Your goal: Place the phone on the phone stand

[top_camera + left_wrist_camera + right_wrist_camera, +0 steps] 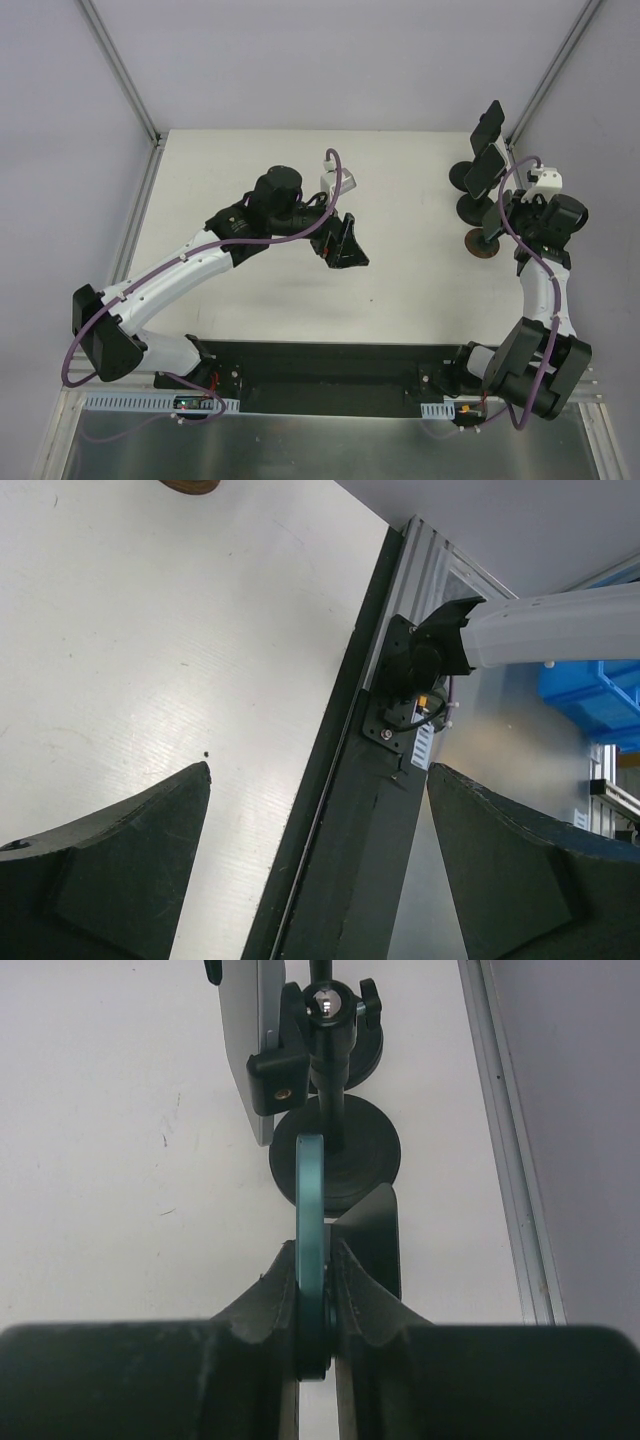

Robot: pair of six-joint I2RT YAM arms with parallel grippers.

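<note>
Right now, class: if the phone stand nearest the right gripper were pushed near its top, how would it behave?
The phone stand probably resists sliding when pushed low, since its round base looks broad and flat. Pushed high, it may tip, because a thin pole carries the clamp well above that base.

The phone [311, 1230] shows teal, the phone stand [372, 1150] black, the table [120, 1160] white.

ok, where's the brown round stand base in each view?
Top: brown base, right side of the table, halfway up.
Left wrist: only a sliver at the top edge, left of centre.
Right wrist: not in it.
Shared landmark: the white table, in all three.
</note>
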